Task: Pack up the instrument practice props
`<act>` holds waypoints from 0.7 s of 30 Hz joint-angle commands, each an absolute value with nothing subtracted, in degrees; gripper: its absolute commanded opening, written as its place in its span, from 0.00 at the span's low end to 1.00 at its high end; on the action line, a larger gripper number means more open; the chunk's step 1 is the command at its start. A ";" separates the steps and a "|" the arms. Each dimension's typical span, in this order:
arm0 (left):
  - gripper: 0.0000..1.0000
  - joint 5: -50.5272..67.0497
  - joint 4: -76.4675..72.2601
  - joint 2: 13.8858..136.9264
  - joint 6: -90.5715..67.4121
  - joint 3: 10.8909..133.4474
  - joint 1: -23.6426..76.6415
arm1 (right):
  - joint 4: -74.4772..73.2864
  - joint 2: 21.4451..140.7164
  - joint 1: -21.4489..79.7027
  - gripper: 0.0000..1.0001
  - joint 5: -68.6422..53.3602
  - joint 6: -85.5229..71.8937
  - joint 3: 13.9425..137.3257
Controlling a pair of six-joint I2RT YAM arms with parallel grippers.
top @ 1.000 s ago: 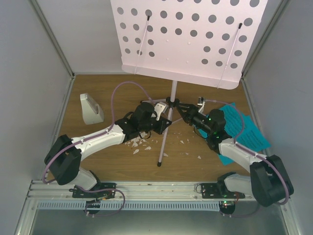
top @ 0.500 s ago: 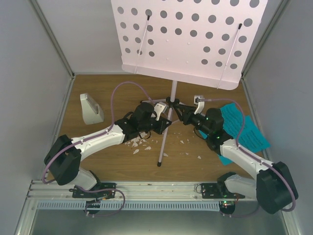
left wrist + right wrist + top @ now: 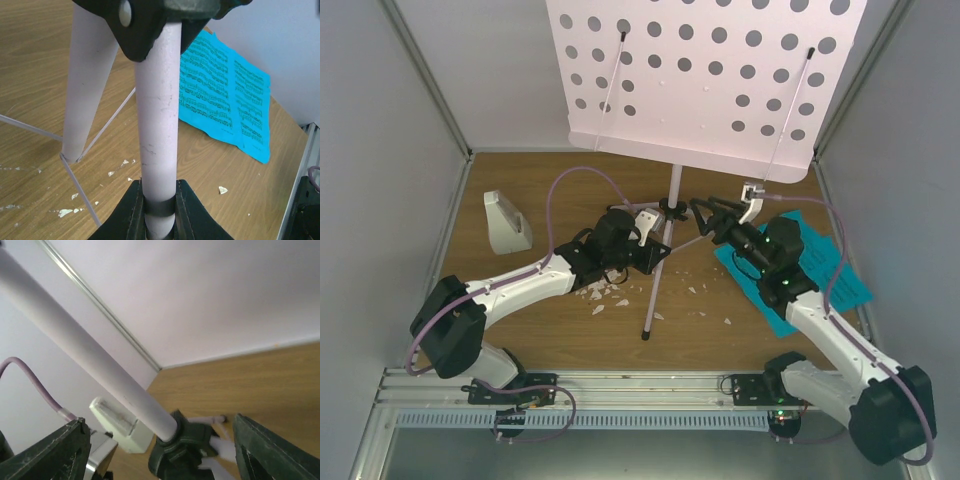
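Wooden counter (image 3: 580,335) carries white crumbs (image 3: 605,292) nearest the bases. Beyond them, the left end effector (image 3: 159,202) pinches the music stand (image 3: 157,125) by one of its legs, apparently steadying it upright. The right end effector (image 3: 720,212) hangs spread beside the leg hub. Farther out lie the sheet-music pages (image 3: 850,285) and the metronome (image 3: 506,222).

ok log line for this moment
left jaws: shut on music stand | right jaws: open, near stand | sheet music: on table | metronome: on table

Top of music stand (image 3: 720,140) past upper edge; sheet-music pages (image 3: 850,285) partly beneath right arm (image 3: 820,320).
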State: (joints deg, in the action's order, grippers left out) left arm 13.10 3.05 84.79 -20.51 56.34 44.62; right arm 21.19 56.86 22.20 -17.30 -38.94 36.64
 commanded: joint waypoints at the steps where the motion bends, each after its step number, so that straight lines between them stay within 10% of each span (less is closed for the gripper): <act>1: 0.09 11.99 3.05 83.17 -20.32 56.07 44.03 | 30.71 58.59 20.15 0.77 -25.00 -62.32 28.89; 8: 0.28 11.83 2.95 83.52 -20.14 56.37 44.03 | 46.88 62.12 20.43 0.63 -27.09 -80.63 22.95; 21: 0.08 10.91 3.51 85.06 -19.61 57.46 44.03 | 50.28 68.69 22.60 0.48 -27.68 -86.13 25.31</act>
State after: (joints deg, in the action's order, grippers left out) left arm 13.23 3.75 84.68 -20.34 56.34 44.53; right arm 46.76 67.75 21.87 -27.46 -83.48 23.46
